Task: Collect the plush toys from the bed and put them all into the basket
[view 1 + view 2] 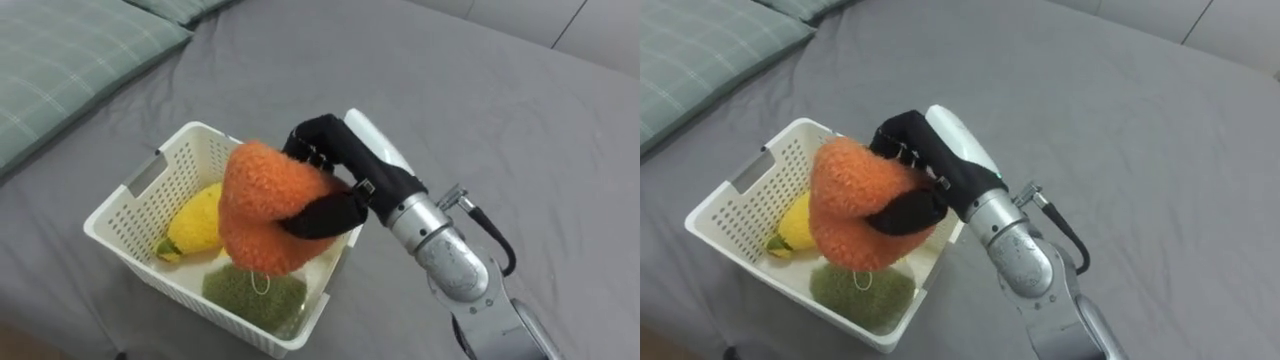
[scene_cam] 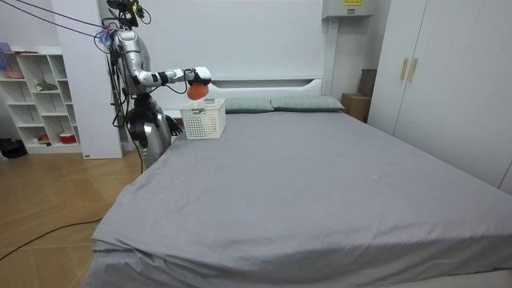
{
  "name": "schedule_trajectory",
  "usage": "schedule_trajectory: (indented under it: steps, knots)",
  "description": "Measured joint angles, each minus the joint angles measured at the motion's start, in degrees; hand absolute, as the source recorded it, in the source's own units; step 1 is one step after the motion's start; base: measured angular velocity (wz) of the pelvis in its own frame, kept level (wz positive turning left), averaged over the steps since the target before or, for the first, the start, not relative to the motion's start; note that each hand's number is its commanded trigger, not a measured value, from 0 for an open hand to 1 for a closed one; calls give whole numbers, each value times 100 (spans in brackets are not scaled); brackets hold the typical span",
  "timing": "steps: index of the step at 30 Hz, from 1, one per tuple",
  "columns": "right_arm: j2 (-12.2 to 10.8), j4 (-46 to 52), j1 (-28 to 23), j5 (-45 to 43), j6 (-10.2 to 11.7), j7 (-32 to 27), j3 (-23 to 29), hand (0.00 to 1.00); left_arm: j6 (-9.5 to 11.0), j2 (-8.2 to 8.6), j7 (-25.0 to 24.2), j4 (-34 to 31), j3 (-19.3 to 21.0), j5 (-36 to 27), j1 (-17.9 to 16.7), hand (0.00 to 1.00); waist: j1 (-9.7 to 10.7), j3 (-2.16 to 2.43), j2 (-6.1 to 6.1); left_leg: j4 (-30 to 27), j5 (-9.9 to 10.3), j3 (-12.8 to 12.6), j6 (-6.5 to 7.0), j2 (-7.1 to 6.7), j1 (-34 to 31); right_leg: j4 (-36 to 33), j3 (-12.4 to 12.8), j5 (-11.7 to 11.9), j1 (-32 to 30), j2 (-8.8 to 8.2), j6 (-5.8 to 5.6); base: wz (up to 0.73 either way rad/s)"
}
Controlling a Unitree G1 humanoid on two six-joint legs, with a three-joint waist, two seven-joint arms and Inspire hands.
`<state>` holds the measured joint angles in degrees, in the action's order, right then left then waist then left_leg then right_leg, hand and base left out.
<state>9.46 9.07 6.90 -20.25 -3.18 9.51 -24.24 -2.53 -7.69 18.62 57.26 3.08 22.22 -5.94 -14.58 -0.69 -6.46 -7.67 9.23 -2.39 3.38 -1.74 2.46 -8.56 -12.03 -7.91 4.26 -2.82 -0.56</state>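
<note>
Bed [image 1: 520, 120]: grey sheet. In the room view the robot is stood at its head-end corner, on the room view's left. A pillow [image 1: 70, 60] lies at 10 o'clock in the eye view, well apart from the work. The white basket [image 1: 130, 200] is set on the sheet at 8 o'clock, top open, walls latticed. The orange toy [image 1: 260, 205] is held just above the basket's middle and is not yet released. The right hand [image 1: 345, 165] is brought in from 4 o'clock and is clamped on that toy, fingers curled over its top and thumb wrapped under its 3 o'clock side. The green toy [image 1: 255, 290] lies on the basket floor at 6 o'clock and the yellow toy [image 1: 198, 222] at 9 o'clock, so both are already collected. The step in hand is judged to be the drop. The toy is best nudged toward 10 o'clock so its bulk is centred inside the rim, then lowered until it is nearly resting on the other two. Fingers and thumb should be opened together. The plush is soft and may cling, so the hand is best lifted straight up afterwards. The 3 o'clock rim should not be touched by the wrist, as a light basket on a soft sheet could be slid or tipped.
</note>
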Motion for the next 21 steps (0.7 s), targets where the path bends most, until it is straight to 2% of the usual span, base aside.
schedule_trajectory:
  steps: [3, 5, 21]
  knots:
    - [0, -52, 0, -2, -1, -1, -25, 0, 0, -14, -50, 0, 2, 3, 3, 0, -2, -8, -15, 3, 0, 9, 0, -1, -27, 0, -10, 0, -22, 0, 0, 1]
    - [4, -152, 0, -1, -2, -11, -75, 0, -2, -34, -60, 8, 2, 0, 5, 0, -8, -30, -38, 1, 0, 16, -1, 0, -44, 0, -38, 0, -33, 1, 0, 0]
    - [2, -387, -1, -1, -52, -21, -169, 0, -16, -78, -68, 6, 8, 0, 18, 0, 2, -7, -73, -11, 0, 20, -1, -2, -82, 14, -72, 0, -63, 0, 0, 0]
